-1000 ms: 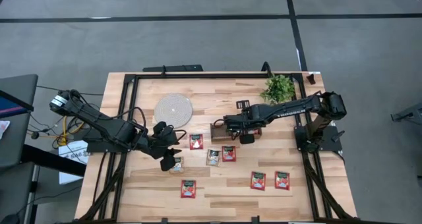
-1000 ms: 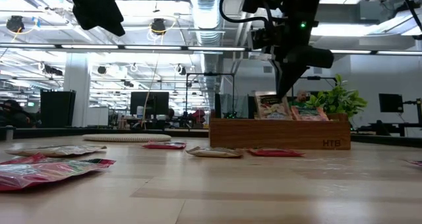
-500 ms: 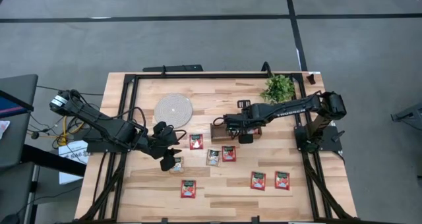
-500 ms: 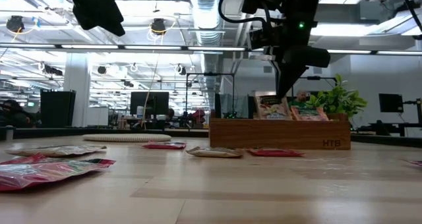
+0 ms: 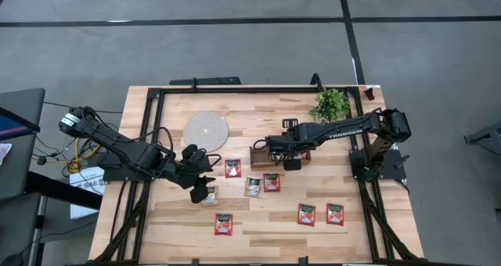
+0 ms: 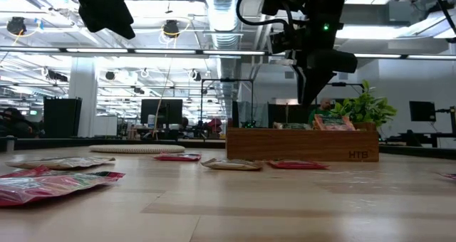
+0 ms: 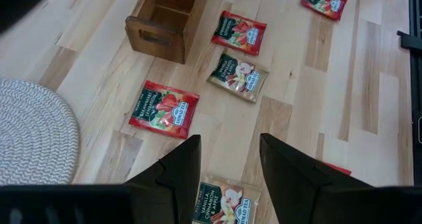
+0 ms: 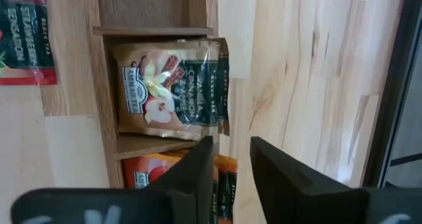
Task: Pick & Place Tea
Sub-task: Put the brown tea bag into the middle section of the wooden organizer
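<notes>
Wooden tray (image 5: pixel 275 156) sits mid-tabletop (image 5: pixel 258 227), and your right gripper (image 8: pixel 231 155) hangs right above it. Its fingers (image 8: pixel 280 168) stand parted with nothing between them, and a grey-green vanilla cinnamon apple sachet (image 8: pixel 170 87) lies flat in the middle compartment below, resting free as far as the right wrist view shows. A red-orange sachet (image 8: pixel 221 174) sits in the next compartment, mostly hidden by the fingers. My read: this is the release step, so the fingers are spread to clear the sachet.

Loose tea is scattered on the tabletop: a strawberry sachet (image 7: pixel 163 109), another red one (image 7: pixel 239 32) beside the tray, and a grey-green one (image 7: pixel 238 75) between them (more near the front edge).

Right arm reaches long across from its base, wrist pointing down over the tray. Left gripper (image 7: pixel 227 168) hovers high over another vanilla apple sachet (image 7: pixel 225 203), fingers open and empty, arm stretched in from the left edge, likely lined up for that pick.
</notes>
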You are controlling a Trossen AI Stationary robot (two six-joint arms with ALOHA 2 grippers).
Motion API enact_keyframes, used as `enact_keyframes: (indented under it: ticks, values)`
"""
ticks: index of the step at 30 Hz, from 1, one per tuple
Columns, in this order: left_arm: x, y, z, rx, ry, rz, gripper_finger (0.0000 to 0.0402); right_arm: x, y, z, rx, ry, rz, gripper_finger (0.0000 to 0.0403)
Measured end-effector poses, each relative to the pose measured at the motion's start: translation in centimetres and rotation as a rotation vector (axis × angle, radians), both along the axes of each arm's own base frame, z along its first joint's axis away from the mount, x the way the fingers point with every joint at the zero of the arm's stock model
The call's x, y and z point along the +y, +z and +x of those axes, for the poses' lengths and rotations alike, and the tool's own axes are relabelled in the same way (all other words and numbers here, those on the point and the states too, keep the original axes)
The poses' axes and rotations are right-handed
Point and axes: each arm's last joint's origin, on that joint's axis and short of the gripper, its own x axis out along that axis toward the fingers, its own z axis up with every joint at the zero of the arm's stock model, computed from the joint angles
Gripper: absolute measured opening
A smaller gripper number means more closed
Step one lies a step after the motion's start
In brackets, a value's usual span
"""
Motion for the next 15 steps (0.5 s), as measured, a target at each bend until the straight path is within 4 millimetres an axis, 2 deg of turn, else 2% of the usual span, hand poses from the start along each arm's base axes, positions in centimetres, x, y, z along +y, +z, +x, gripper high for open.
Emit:
enact_keyframes:
  ticks: [7, 11, 15]
  values:
    - [0.2, 0.0, 0.1, -0.008, 0.006, 0.031, 0.0149, 0.6, 1.5, -0.6, 0.057, -0.07, 0.007, 0.0097]
    - [1.0, 0.3, 1.1, -0.052, -0.009, 0.055, 0.0149, 2.3, 3.3, -1.9, 0.013, -0.072, 0.02, 0.0098]
    - [1.8, -0.1, 2.9, -0.076, -0.09, 0.052, 0.0149, 4.4, 5.7, -3.8, -0.09, -0.068, 0.047, 0.0098]
